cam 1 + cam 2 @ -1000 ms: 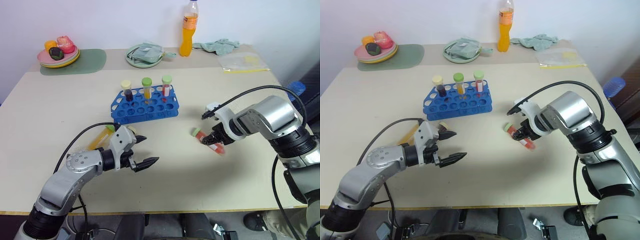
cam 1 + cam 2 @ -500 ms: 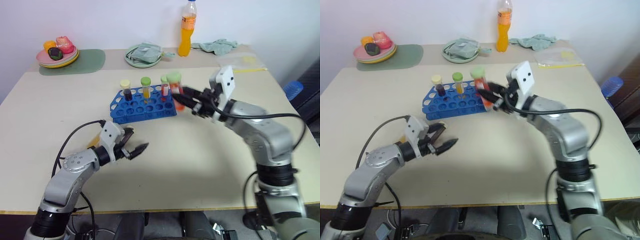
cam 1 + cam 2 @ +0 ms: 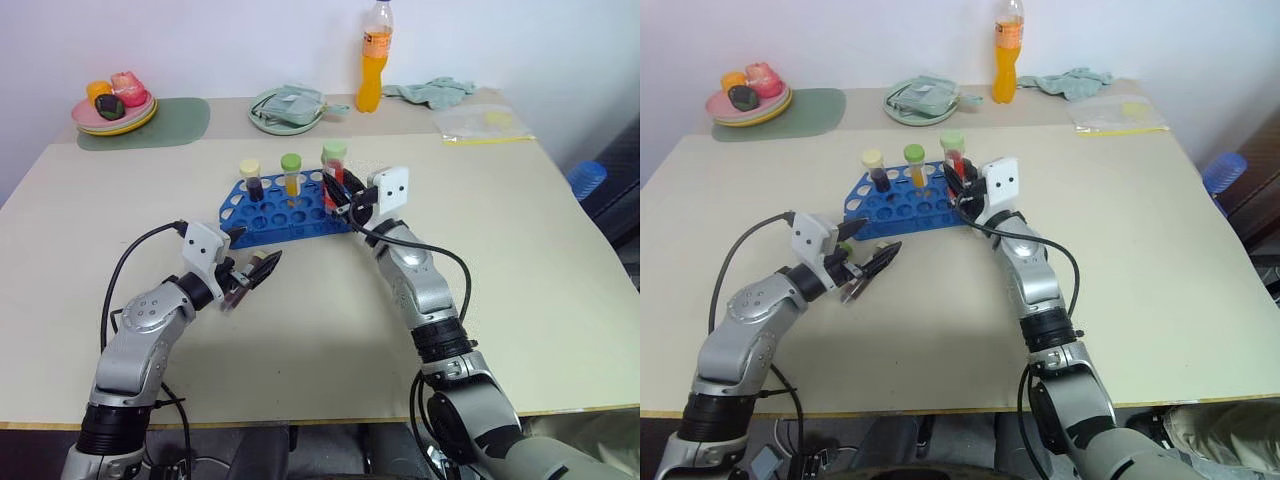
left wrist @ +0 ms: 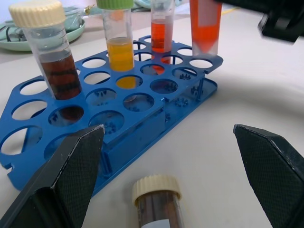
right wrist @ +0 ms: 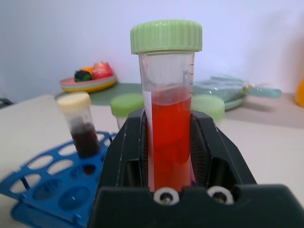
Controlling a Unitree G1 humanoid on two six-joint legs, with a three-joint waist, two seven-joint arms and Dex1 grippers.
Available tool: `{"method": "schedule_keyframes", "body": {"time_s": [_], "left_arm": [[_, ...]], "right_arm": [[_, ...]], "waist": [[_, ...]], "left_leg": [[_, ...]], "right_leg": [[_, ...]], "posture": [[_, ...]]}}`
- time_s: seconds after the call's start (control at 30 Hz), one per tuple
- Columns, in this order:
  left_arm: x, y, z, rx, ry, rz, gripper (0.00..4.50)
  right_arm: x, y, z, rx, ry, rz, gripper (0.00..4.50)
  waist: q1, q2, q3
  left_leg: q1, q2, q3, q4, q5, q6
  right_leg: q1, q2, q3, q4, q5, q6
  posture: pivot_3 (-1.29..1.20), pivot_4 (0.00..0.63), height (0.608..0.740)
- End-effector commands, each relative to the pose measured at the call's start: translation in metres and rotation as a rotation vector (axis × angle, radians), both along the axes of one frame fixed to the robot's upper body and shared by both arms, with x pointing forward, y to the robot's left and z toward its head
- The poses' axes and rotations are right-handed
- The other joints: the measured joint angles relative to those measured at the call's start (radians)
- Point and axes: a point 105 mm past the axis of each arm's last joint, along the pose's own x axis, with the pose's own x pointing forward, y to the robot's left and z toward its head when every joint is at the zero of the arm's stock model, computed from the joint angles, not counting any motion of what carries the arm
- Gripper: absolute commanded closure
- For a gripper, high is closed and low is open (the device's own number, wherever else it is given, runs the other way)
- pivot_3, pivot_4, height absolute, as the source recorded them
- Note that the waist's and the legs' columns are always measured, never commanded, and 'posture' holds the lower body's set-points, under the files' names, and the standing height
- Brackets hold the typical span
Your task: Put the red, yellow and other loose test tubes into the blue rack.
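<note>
Right pincer (image 5: 167, 183) clamped on a red test tube (image 5: 167, 142) with a green cap, held upright just above the right end of the blue rack (image 3: 285, 215). Insertion step in hand, by the look of it: tube tip poised over an end hole in the left wrist view, next to three tubes already seated. Next, a straight descent into that hole, then release. Left pincer (image 4: 171, 156) spread wide and empty, near the rack's front edge, either side of a cream-capped dark tube (image 4: 156, 202) lying on the worktop (image 3: 520, 260).
</note>
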Motion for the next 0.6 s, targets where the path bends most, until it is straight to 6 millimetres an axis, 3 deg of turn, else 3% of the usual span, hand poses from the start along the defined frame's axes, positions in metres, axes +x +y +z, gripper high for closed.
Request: {"method": "schedule_keyframes", "body": {"time_s": [0.03, 0.4, 0.6], "left_arm": [[-0.004, 0.002, 0.013, 0.006, -0.058, 0.002, 0.00], [-0.005, -0.004, 0.013, 0.004, -0.055, -0.017, 0.00], [-0.006, -0.005, 0.013, 0.006, -0.053, -0.022, 0.00]], "right_arm": [[0.003, 0.000, 0.013, 0.020, -0.061, -0.012, 3.77], [0.014, 0.005, 0.004, 0.021, -0.042, -0.009, 3.77], [0.009, 0.015, 0.000, 0.028, -0.041, 0.040, 3.77]], "waist": [[-0.010, 0.000, 0.000], [-0.016, 0.001, 0.000], [-0.016, 0.001, 0.000]], "left_leg": [[0.000, 0.000, 0.000, 0.000, 0.000, 0.000], [0.001, 0.001, 0.000, 0.000, 0.000, -0.001], [0.001, 0.001, 0.000, 0.000, 0.000, -0.001]], "right_leg": [[0.000, 0.000, 0.000, 0.000, 0.000, 0.000], [0.000, 0.001, 0.000, 0.002, 0.000, 0.000], [0.000, 0.001, 0.001, 0.002, 0.000, 0.000]], "posture": [[0.00, 0.150, 0.740], [0.00, 0.150, 0.740], [0.00, 0.150, 0.740]]}}
